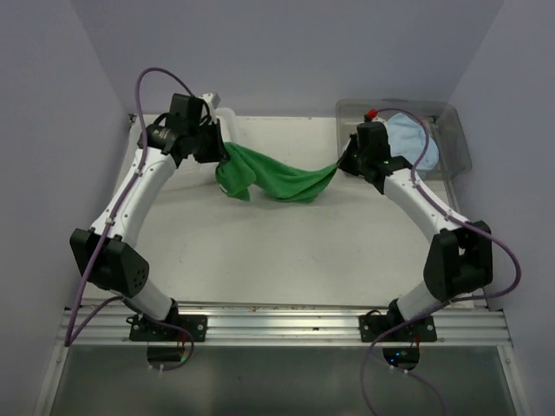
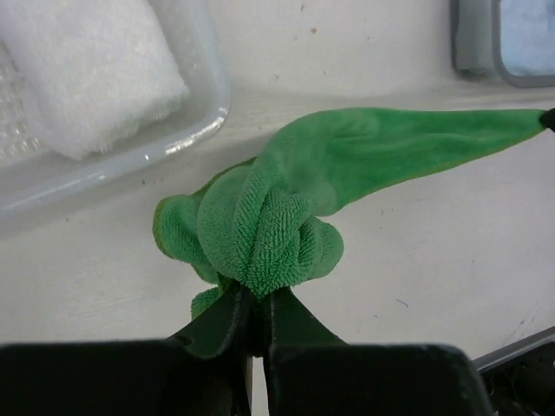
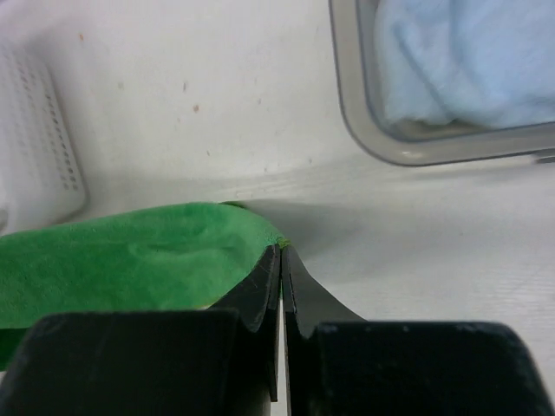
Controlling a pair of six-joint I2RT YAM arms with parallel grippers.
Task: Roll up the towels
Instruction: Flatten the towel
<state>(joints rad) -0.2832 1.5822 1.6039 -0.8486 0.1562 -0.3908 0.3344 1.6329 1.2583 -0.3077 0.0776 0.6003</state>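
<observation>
The bright green towel (image 1: 277, 178) hangs stretched between both grippers above the table, sagging in the middle. My left gripper (image 1: 218, 158) is shut on its bunched left end (image 2: 260, 234), and the black fingertips (image 2: 227, 316) pinch the folds. At the far end, my right gripper (image 3: 282, 251) is shut on the towel's thin right corner (image 3: 130, 260). The white towel (image 2: 87, 69) lies in the lattice basket. Inside the clear tub sits the light blue towel (image 1: 412, 134), also seen in the right wrist view (image 3: 468, 61).
The white lattice basket (image 2: 204, 117) stands at the back left, behind the left gripper. The clear plastic tub (image 1: 457, 143) stands at the back right, next to the right arm. Walls close in the table on three sides.
</observation>
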